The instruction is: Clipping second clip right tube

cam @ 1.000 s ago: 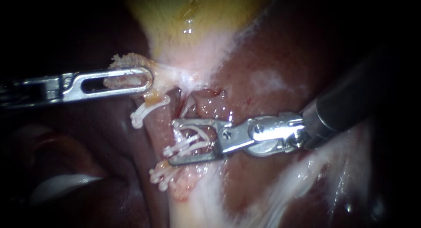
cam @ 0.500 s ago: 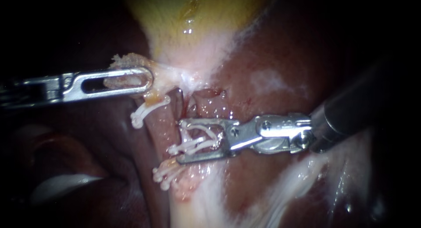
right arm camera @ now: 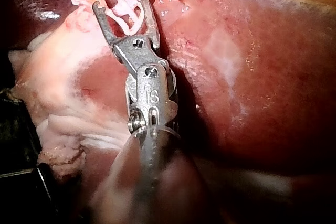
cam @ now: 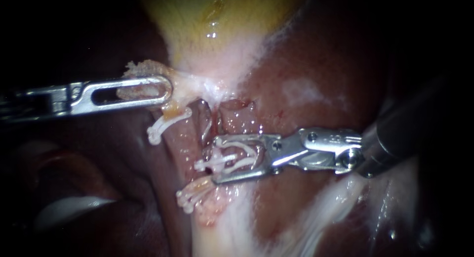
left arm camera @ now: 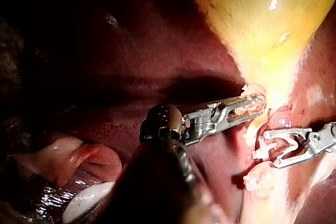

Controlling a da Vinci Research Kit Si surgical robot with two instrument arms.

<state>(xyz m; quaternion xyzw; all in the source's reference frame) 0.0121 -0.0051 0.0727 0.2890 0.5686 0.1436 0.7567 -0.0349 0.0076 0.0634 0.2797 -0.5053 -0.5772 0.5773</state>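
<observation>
Here, the right instrument (cam: 216, 159) is coming in from 3 o'clock and reaching to the centre. Its hand is standing spread yet clamping a white clip (cam: 234, 157) from both sides. Whether that clip is encircling a tube is not showing clearly. Just beside the tips, toward 9 o'clock, a tube (cam: 187, 138) is already cut, a clip sitting on its upper stump and clips side by side on its lower stump. The left instrument (cam: 165, 91), entering from 9 o'clock, is pinching pale tissue (cam: 139, 67), its hand closed on it at the gallbladder's narrow end. Behind, the liver (cam: 316, 54) is lying dark red and the yellow gallbladder (cam: 217, 15) is filling 12 o'clock.
</observation>
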